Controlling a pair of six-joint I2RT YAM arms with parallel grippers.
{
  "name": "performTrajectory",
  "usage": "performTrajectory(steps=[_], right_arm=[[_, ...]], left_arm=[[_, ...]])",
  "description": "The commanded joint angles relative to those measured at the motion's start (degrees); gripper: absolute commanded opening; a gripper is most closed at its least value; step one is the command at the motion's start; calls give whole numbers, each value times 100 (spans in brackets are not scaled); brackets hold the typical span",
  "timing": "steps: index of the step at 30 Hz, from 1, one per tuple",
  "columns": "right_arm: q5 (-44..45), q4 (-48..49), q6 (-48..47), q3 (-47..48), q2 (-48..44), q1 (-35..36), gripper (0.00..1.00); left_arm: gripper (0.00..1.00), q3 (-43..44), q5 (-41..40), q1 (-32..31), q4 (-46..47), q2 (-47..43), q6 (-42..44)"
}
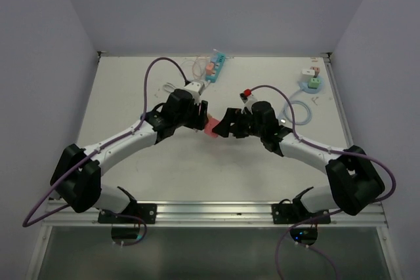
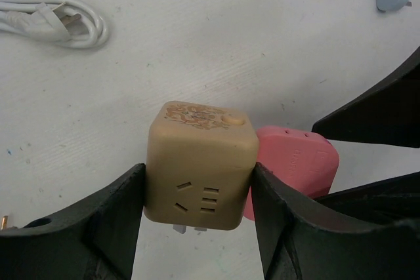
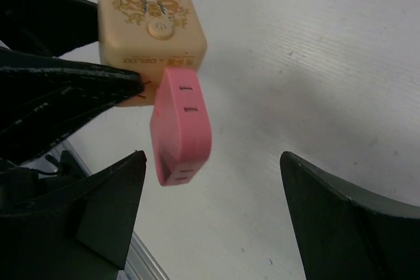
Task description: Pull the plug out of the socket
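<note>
- left tool (image 2: 197, 188) clenched on the beige plastic cube socket (image 2: 200, 162), bracing it for the pull.
- pink rounded plastic plug (image 3: 180, 129) juts from that socket's side; right tool (image 3: 213, 159) spread open around it, not touching.

The cube socket (image 2: 200, 168) is tan with a gold swirly picture on top. The plug (image 3: 180, 136) is pink. The tabletop (image 2: 230, 44) is white.
</note>
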Motion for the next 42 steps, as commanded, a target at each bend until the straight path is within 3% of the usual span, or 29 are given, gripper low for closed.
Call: performTrajectory(steps=[1, 5, 12, 15, 18, 19, 22, 37, 42], right_arm=[[-638, 821, 286, 478, 288, 51, 86], [-709, 937, 348, 619, 543, 78, 81], [-849, 1060, 418, 593, 746, 78, 57], [-814, 990, 392, 584, 807, 78, 45], [-797, 920, 348, 584, 807, 78, 26], [-788, 885, 322, 575, 799, 87, 14], [-735, 718, 190, 549, 685, 78, 0], [-787, -434, -505, 479, -142, 51, 0], [-901, -496, -619, 522, 6, 43, 0]], left_arm=[[0, -160, -104, 80, 640, -237, -431], [0, -186, -157, 115, 667, -272, -483], [0, -476, -280, 238, 992, -500, -571], [0, -555, -280, 273, 1115, -614, -580], [0, -608, -367, 291, 1142, -720, -571], [0, -617, -472, 317, 1107, -729, -571], [0, -687, -683, 414, 1010, -773, -484], [0, -986, -2371, 950, 597, -1186, -545], [0, -837, -2749, 968, 255, -1432, -650]])
